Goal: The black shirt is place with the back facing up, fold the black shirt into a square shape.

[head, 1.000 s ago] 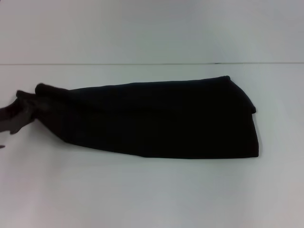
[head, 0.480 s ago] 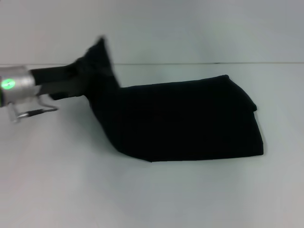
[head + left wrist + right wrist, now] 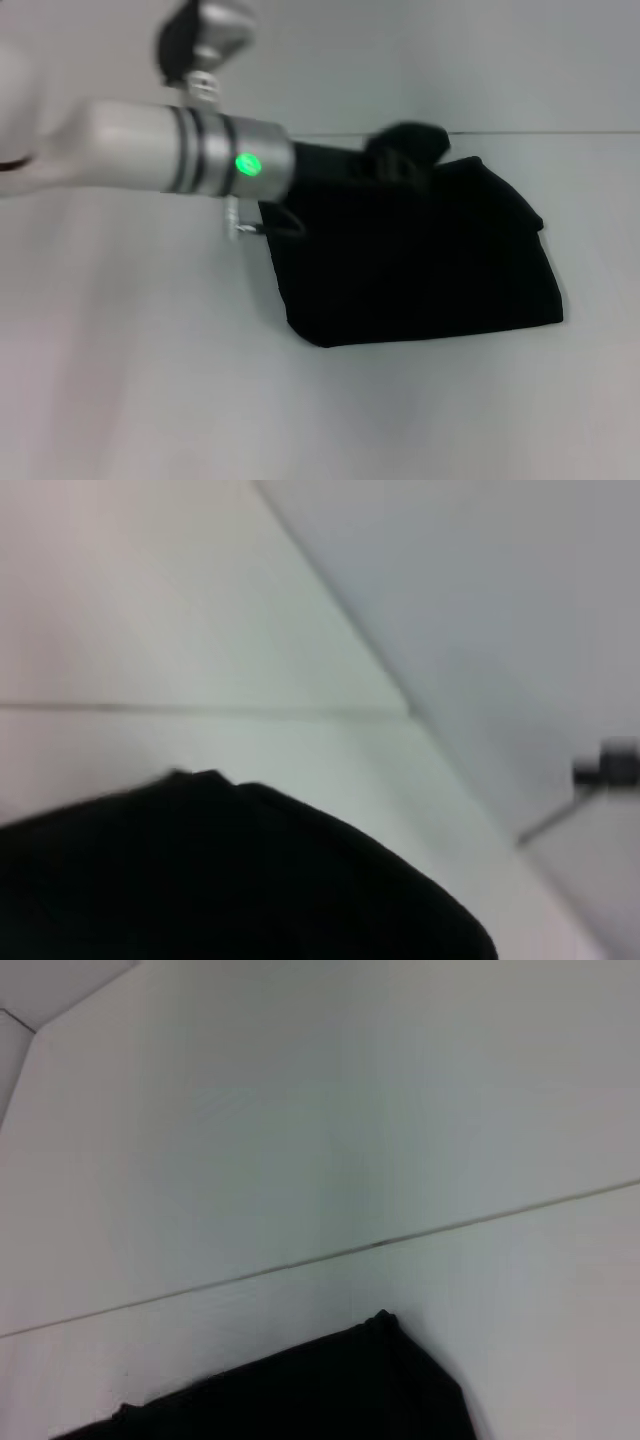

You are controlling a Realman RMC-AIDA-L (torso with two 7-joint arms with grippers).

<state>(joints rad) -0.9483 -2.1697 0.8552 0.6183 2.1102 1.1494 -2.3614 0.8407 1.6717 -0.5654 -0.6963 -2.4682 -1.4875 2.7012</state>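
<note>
The black shirt (image 3: 420, 265) lies on the white table as a folded dark block right of centre in the head view. My left arm reaches across from the left, and its left gripper (image 3: 405, 150) is above the shirt's far edge, shut on a bunched end of the cloth held over the rest. The left wrist view shows black shirt cloth (image 3: 230, 880) close under the camera. A corner of the shirt (image 3: 330, 1390) shows in the right wrist view. The right gripper does not show in any view.
The white table (image 3: 150, 380) runs bare to the left and front of the shirt. A thin seam line (image 3: 560, 132) crosses the table behind the shirt. A small dark fitting (image 3: 605, 765) shows far off in the left wrist view.
The left gripper has lifted the shirt's left end and carried it rightward over the rest. The long strip of cloth is now a much shorter block.
</note>
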